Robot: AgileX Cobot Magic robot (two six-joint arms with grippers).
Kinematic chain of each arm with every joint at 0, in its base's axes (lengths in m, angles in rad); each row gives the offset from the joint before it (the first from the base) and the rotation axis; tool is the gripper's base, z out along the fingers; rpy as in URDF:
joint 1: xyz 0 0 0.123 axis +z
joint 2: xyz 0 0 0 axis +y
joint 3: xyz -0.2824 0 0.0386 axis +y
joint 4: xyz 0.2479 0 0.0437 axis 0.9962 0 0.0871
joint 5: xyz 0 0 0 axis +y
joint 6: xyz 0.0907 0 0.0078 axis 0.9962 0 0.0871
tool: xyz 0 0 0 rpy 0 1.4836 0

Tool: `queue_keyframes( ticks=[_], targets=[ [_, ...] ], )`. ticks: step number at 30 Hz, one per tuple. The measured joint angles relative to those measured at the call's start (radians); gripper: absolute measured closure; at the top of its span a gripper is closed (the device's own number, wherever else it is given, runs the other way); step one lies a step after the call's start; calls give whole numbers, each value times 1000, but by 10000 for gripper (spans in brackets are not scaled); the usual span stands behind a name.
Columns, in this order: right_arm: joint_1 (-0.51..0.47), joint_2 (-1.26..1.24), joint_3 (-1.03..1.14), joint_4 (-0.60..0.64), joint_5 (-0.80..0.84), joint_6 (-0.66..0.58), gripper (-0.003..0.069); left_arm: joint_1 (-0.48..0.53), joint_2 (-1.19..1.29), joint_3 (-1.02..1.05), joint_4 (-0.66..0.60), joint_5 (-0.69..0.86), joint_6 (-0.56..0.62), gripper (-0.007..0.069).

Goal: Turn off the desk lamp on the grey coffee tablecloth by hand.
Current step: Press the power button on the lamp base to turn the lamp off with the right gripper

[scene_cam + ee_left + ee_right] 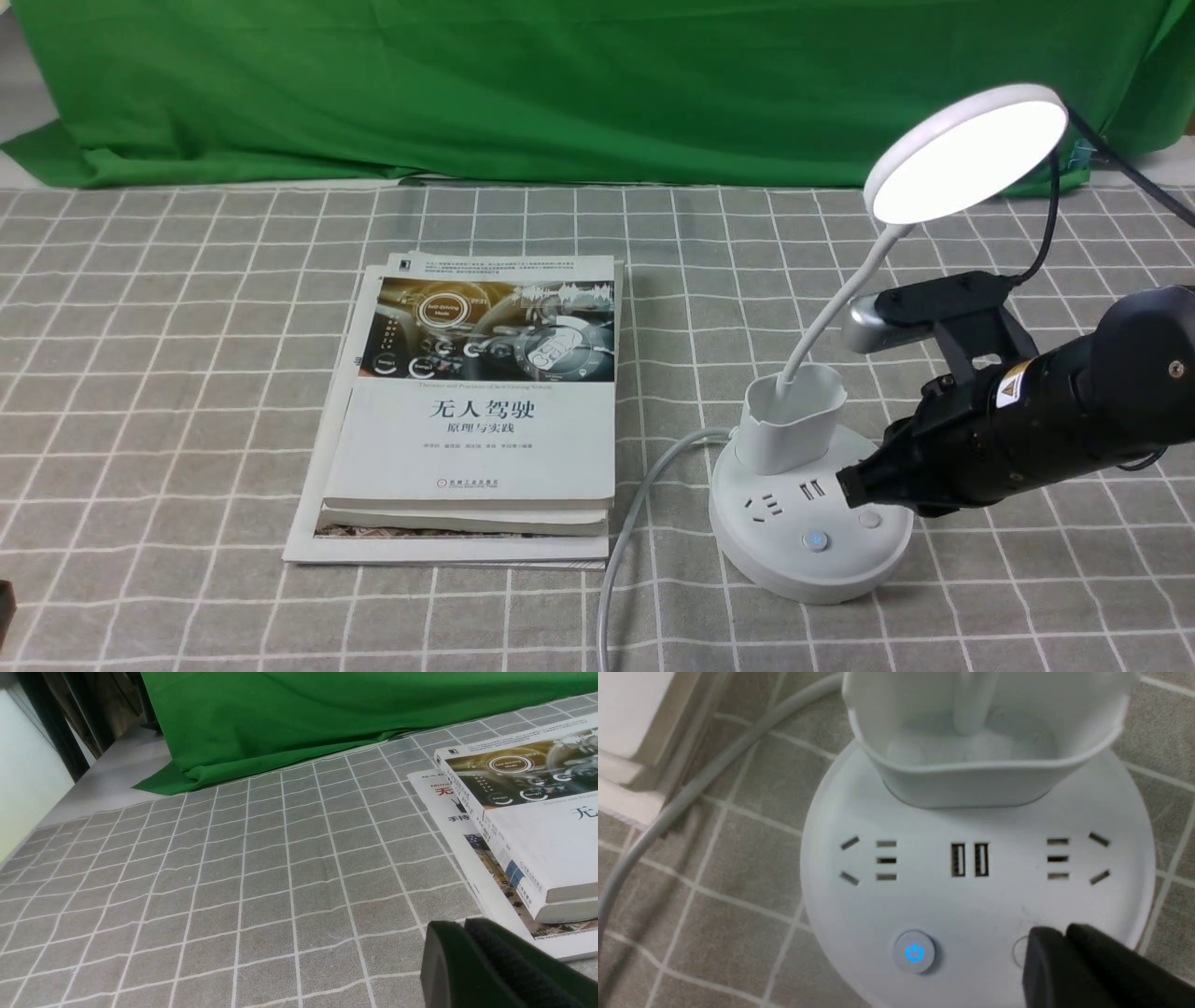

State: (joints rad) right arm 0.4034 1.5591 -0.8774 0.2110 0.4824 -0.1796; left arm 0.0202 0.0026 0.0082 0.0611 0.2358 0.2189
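Observation:
The white desk lamp stands on the grey coffee tablecloth (187, 373) at the right. Its disc head (966, 154) glows brightly. On its round base (808, 569) one button (817, 541) shows a blue light, and it also shows in the right wrist view (915, 952). My right gripper (848, 487) is shut and empty. Its tip (1064, 933) is over the base and covers most of the second, plain round button (1019, 952). I cannot tell whether it touches the button. My left gripper (467, 926) is shut and empty, well above the cloth near the books.
A stack of books (485, 401) lies left of the lamp and also shows in the left wrist view (528, 812). The lamp's white cord (644, 495) runs from the base toward the front edge. The cup-shaped holder (789, 420) stands just behind the sockets. A green backdrop (560, 84) hangs behind.

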Motion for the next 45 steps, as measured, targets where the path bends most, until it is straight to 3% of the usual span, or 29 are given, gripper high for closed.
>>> queue_keyframes(
  ticks=[6, 16, 30, 45],
  targets=[
    [0, 15, 0, 0, -23, -2, 629, 0, 0, 0, 0, 0, 0, 606],
    [0, 117, -7, 3, -45, -2, 626, 0, 0, 0, 0, 0, 0, 606],
    [0, 0, 0, 1, -9, 1, 625, 0, 0, 0, 0, 0, 0, 606],
    [0, 94, 18, 5, -58, 2, 621, 0, 0, 0, 0, 0, 0, 606]
  ],
)
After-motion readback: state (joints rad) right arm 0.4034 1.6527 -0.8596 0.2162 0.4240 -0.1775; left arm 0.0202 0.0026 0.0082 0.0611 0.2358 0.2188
